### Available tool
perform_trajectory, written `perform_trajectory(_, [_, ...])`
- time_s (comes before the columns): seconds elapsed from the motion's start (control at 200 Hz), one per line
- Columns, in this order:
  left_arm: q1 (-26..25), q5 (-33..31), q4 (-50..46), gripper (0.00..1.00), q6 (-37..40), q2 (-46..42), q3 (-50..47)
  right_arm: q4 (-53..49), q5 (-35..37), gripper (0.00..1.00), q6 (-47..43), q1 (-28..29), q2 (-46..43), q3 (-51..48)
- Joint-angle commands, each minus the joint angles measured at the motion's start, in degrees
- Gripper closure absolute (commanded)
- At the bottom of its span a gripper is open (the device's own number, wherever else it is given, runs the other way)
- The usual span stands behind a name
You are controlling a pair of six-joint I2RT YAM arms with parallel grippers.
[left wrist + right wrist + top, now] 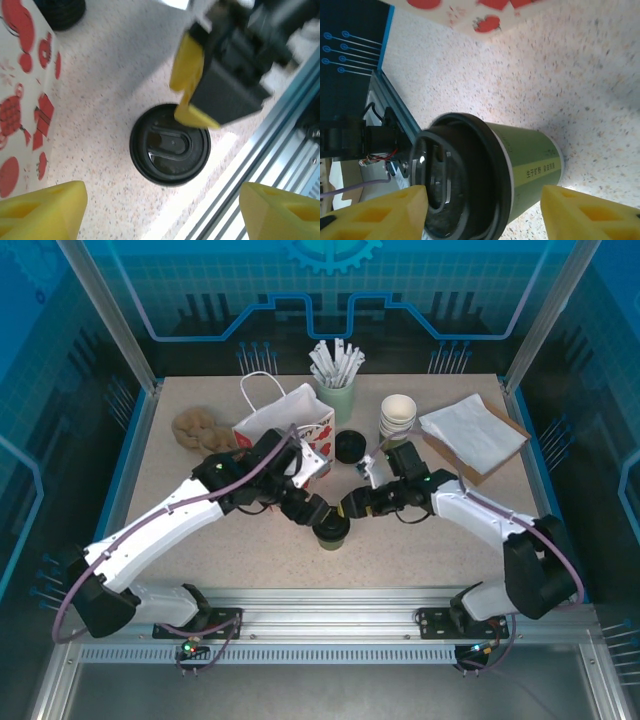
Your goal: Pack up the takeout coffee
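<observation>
The takeout coffee (pixel 331 529), an olive-green paper cup with a black lid, stands upright near the table's front edge. My left gripper (pixel 312 512) hovers just left of it and above, jaws open wide. In the left wrist view the lid (pixel 170 144) lies ahead of the left gripper (pixel 160 215), with nothing between the yellow fingertips. My right gripper (pixel 350 506) reaches in from the right. In the right wrist view its open jaws straddle the cup (pixel 530 160): the right gripper (pixel 482 215) has one finger by the lid and the other by the green wall.
A white paper bag with red print (pixel 285 425) stands open behind the left arm. Behind it are a stack of black lids (pixel 349 446), stacked cups (pixel 397 417), a green holder of sticks (pixel 337 390) and napkins (pixel 470 435). The metal rail (pixel 280 150) runs close by the cup.
</observation>
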Motion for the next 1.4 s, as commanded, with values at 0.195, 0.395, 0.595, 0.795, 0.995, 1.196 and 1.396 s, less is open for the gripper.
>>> perform_trajectory(0.195, [-4.28, -6.73, -14.86, 0.17, 5.26, 13.97, 10.84, -10.47, 4.42, 0.22, -4.47, -14.79, -13.71, 2.91])
perform_trajectory(0.395, [-5.03, -5.04, -17.87, 0.14, 7.82, 21.7, 16.75, -11.78, 7.61, 0.14, -5.12, -20.3, -17.57, 0.12])
perform_trajectory(0.595, [-5.41, -4.95, -19.35, 0.12, 9.17, 27.13, 19.82, -11.79, 7.12, 0.13, -5.47, -22.94, -18.04, -1.57])
perform_trajectory(0.795, [-6.51, -5.9, -20.4, 0.12, 9.35, 31.04, 22.95, -11.5, 7.06, 0.12, -5.64, -23.01, -17.52, -1.57])
perform_trajectory(0.995, [-7.45, -7.08, -21.92, 0.14, 9.53, 33.0, 24.41, -11.64, 6.83, 0.12, -5.91, -23.53, -17.43, -1.65])
perform_trajectory(1.196, [-8.44, -8.05, -22.93, 0.15, 9.49, 33.68, 25.18, -11.35, 6.4, 0.12, -6.0, -23.54, -17.35, -1.85])
perform_trajectory(1.396, [-8.95, -9.91, -23.67, 0.17, 9.29, 34.58, 25.57, -11.03, 5.67, 0.12, -6.07, -23.58, -17.08, -2.18])
